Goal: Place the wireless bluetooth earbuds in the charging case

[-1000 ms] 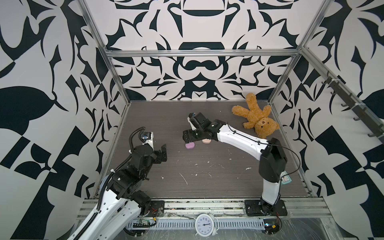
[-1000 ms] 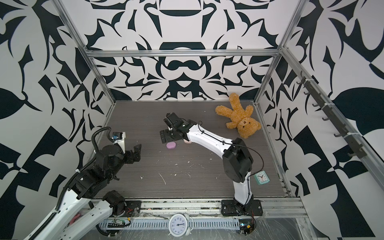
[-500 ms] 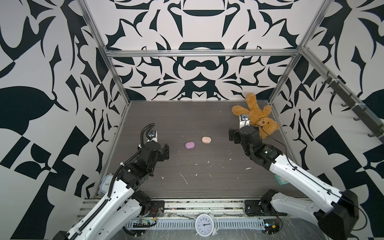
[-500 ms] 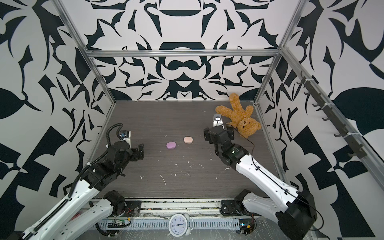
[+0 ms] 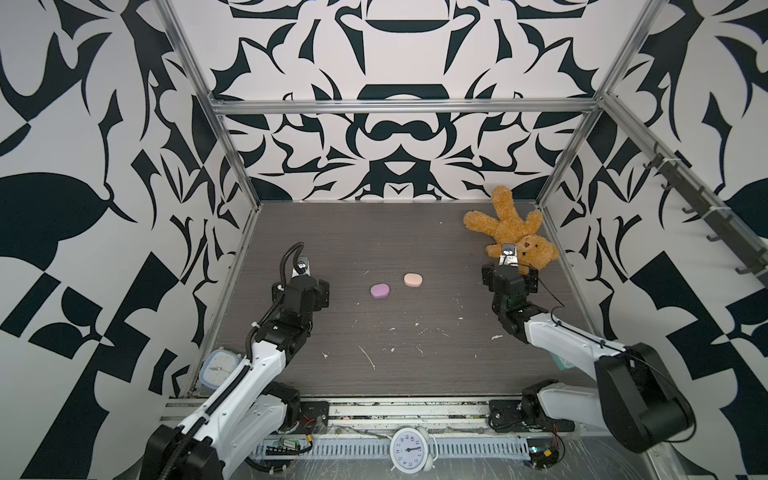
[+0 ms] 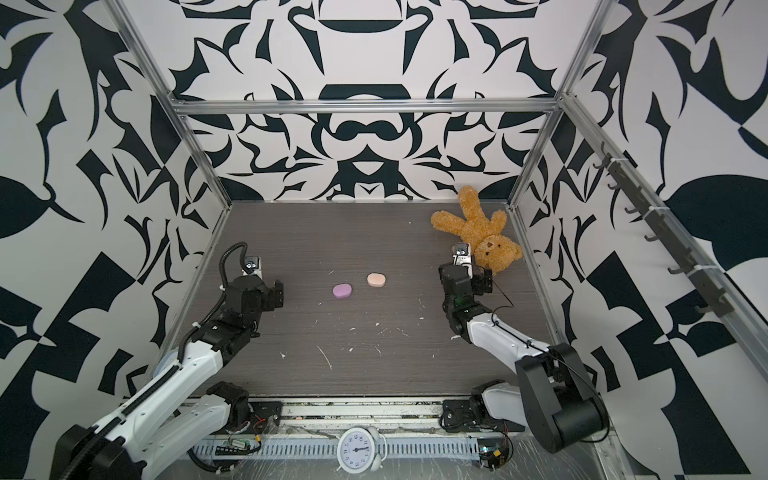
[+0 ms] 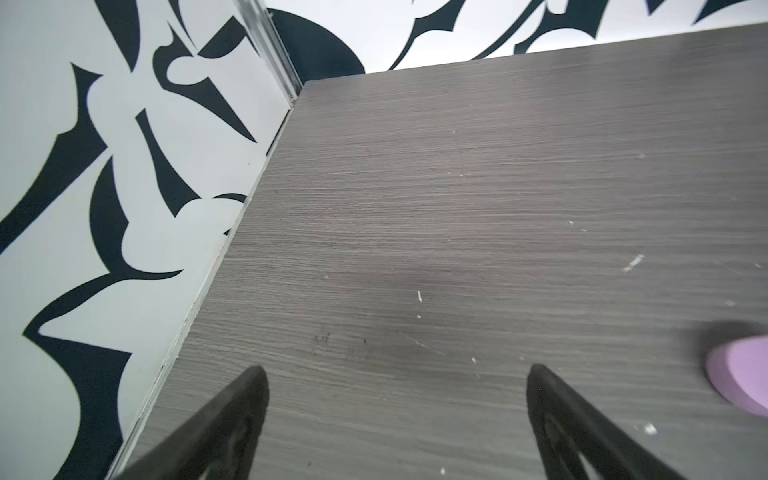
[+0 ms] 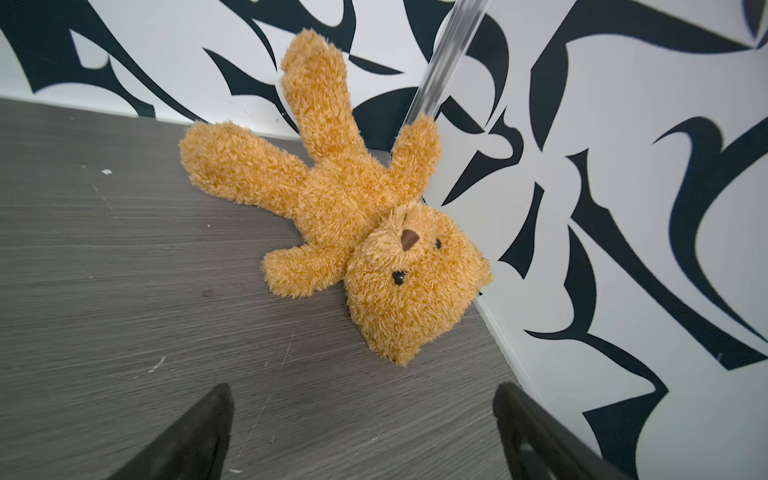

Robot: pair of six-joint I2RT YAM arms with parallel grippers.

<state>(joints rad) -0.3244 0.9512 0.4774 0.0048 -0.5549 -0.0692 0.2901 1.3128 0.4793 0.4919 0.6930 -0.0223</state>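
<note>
Lilac case and peach case lie flat, closed, near each other.

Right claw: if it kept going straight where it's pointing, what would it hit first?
Probably the teddy bear, whose head lies just ahead of the open right claw. It angles downward, though, so it might touch the table first.

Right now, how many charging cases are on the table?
2: a lilac case near the middle, a peach case just right of it, not touching. More may be hidden.

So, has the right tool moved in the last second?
Yes. The right tool swung right, from the purple case to beside the teddy bear.
</note>
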